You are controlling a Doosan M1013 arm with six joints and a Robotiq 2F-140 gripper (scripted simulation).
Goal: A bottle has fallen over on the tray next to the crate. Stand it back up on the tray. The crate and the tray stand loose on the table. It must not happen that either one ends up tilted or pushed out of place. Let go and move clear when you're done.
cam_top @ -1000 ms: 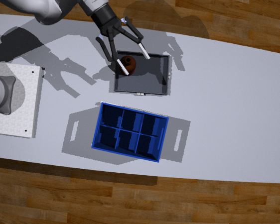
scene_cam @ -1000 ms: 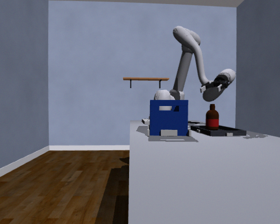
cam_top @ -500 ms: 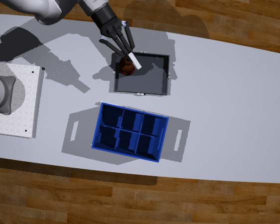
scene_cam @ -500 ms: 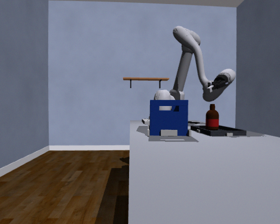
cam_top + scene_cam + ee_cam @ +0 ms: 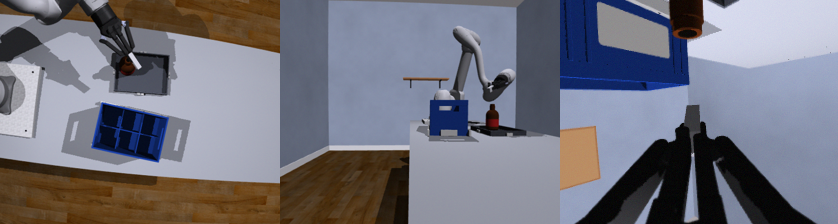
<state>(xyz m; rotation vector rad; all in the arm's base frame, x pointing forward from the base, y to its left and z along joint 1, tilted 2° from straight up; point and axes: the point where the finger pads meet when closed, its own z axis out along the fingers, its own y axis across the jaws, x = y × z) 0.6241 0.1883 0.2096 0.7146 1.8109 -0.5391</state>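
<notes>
A brown bottle with a red label (image 5: 126, 69) (image 5: 492, 119) stands upright in the left back corner of the dark tray (image 5: 149, 80) (image 5: 510, 131). Its open neck shows at the top of the wrist view (image 5: 687, 21). My gripper (image 5: 137, 65) (image 5: 491, 87) (image 5: 693, 115) is shut with nothing between its fingers. It hangs clear above the bottle's top, apart from it. The blue crate (image 5: 97, 126) (image 5: 449, 119) (image 5: 620, 68) with several compartments stands in front of the tray, a gap between them.
The arm's white base plate (image 5: 21, 99) sits at the left end of the grey table (image 5: 224, 99). A wooden wall shelf (image 5: 425, 78) hangs behind the arm. The table's edges drop to a wooden floor.
</notes>
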